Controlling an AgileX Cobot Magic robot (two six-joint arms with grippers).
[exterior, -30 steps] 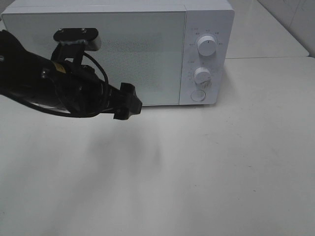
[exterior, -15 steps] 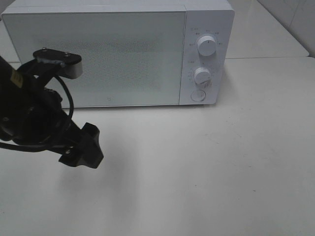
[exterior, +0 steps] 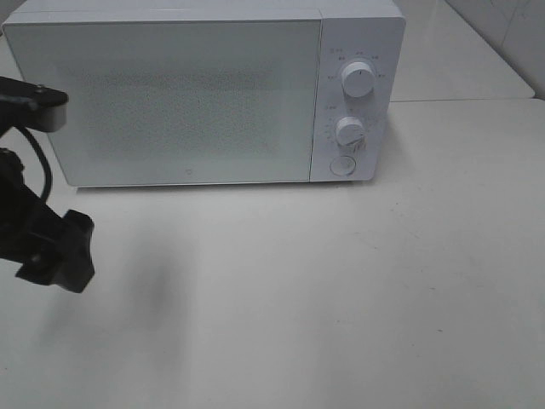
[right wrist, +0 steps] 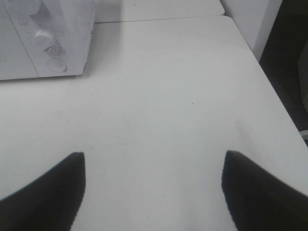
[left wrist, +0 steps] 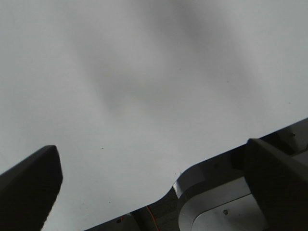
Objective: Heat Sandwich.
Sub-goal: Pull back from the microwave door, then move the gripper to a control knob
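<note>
At the left edge of the high view the left gripper (left wrist: 154, 178) hangs low over the table (exterior: 341, 290), in front of the microwave's left corner. Its jaws stand wide apart with only bare tabletop between them, so it holds nothing.

The microwave (exterior: 204, 17) sits at the back of the table with its door (exterior: 187, 102) fully shut. The sandwich appears in no view: it is not on the table and not in either gripper. The speckled door panel hides the inside, so I cannot tell whether it lies in there. With the door shut and both grippers free, my reading is that loading is probably done and setting the heat comes next.

Right of the door is the control panel: an upper knob (exterior: 358, 79), a lower knob (exterior: 350, 130) and a round button (exterior: 342, 165) beneath them.

The right gripper (right wrist: 154, 187) is out of the high view. Its own camera shows its two dark tips spread apart over bare table, empty, facing the control panel from well back.

The next move likely calls for one gripper to reach the panel, close squarely on a knob and turn it without slipping off or pushing the microwave backward.
</note>
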